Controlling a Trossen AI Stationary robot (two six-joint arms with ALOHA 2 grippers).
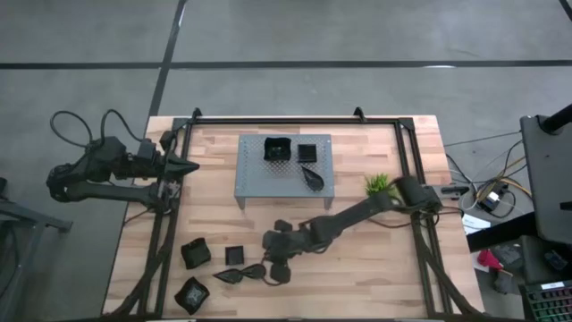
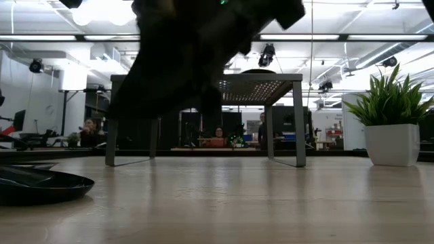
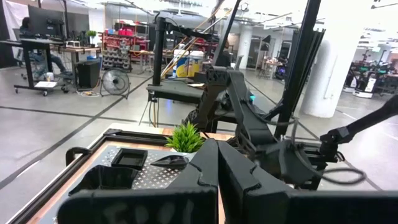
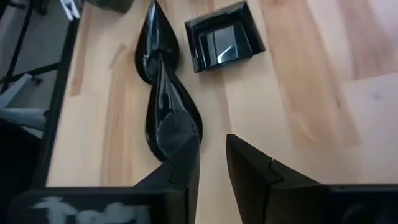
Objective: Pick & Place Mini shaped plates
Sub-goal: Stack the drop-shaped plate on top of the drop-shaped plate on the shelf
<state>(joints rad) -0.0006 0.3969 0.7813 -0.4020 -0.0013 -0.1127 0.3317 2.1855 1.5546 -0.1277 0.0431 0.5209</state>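
Right wrist view: the right end effector (image 4: 208, 165) hovers part-open, holding nothing, one finger overlapping the nearer glossy black teardrop plate (image 4: 169, 112) at lower centre, likely lining up a grasp; beyond, a square black plate (image 4: 225, 42) on the wooden surface (image 4: 311, 93). Left end effector (image 1: 189, 166) waits shut.

Left gripper (image 3: 217, 171) fingers pressed together, no gap, nothing between them. Past them a grey perforated rack (image 3: 146, 177) carrying a square black plate (image 3: 129, 158), a deeper square black dish (image 3: 111, 177) nearer the camera and a leaf-shaped black plate (image 3: 171, 161). Green spiky plant (image 3: 186, 137) just behind the rack. Right arm (image 3: 239, 115) beyond it, reaching down. Person seated at a desk (image 3: 37, 46) in the far room
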